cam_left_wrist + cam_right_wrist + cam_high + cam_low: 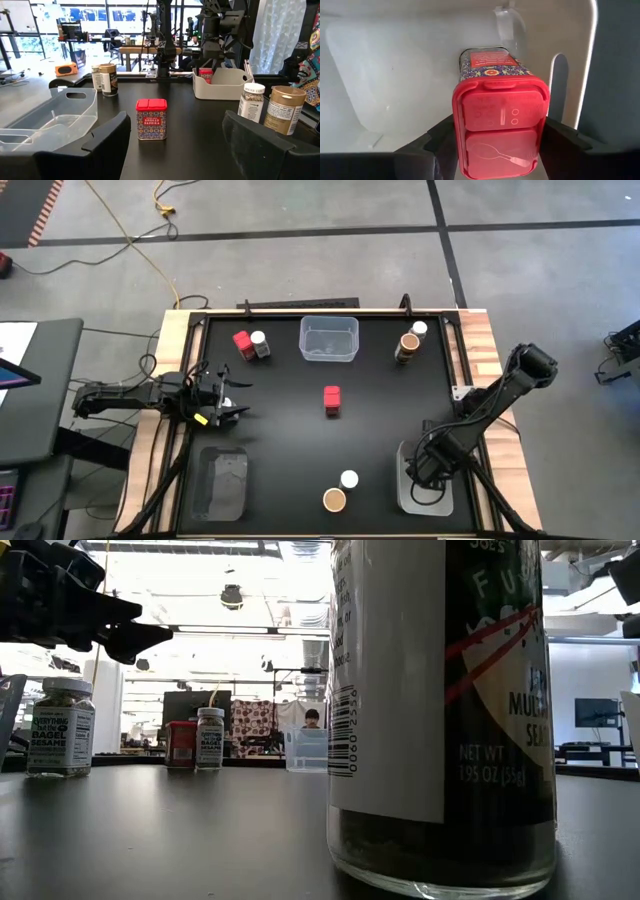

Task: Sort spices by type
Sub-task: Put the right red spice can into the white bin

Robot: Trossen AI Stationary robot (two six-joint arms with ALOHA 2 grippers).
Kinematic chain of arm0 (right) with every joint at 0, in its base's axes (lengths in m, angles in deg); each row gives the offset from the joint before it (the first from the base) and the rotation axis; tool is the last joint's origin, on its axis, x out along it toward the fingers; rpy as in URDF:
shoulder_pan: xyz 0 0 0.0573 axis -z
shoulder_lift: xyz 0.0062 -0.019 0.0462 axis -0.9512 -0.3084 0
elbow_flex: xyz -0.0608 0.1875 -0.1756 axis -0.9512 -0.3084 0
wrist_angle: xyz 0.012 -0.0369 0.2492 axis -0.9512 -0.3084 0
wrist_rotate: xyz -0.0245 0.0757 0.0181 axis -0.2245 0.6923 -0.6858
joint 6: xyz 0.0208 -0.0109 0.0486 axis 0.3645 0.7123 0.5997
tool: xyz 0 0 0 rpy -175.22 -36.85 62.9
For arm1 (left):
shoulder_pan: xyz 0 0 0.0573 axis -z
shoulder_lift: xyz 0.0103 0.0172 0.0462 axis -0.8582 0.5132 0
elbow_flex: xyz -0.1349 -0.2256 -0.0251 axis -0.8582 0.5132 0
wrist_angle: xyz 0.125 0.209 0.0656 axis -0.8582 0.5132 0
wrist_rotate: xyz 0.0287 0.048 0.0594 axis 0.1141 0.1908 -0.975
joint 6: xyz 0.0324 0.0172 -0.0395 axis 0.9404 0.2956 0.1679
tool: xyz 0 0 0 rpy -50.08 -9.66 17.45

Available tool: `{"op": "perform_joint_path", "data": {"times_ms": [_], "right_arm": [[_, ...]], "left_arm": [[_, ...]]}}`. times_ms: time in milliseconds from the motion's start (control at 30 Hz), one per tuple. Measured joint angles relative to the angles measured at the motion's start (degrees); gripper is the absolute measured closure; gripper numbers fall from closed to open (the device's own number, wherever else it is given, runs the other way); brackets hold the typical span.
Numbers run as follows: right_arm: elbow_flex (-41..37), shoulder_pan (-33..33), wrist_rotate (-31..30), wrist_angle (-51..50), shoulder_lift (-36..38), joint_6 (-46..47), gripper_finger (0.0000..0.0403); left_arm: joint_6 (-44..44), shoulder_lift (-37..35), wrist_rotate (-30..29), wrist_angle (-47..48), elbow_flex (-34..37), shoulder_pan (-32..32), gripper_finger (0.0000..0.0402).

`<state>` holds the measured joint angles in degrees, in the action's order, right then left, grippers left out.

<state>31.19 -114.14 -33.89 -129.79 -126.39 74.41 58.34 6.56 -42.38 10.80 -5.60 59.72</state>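
Both arms (500,395) dark, jointed, trailing black cables; left gripper (228,393) bears a yellow tag

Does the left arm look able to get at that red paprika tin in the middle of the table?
Probably yes. The left gripper is open, facing the red paprika tin across bare table, with nothing between.

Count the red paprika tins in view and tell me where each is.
3: one tin at table centre, one by a white-lidded jar at the back left, one between the right gripper fingers inside the right-hand bin. Others may be hidden.
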Motion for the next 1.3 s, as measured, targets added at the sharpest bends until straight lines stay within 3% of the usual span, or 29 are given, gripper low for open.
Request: {"op": "perform_joint_path", "data": {"times_ms": [1300], "right_arm": [[0.02,0.22,0.07,-0.28,0.02,-5.22,0.0137]], "left_arm": [[0.0,-0.01,0.0,0.0,0.0,0.01,0.0098]]}}
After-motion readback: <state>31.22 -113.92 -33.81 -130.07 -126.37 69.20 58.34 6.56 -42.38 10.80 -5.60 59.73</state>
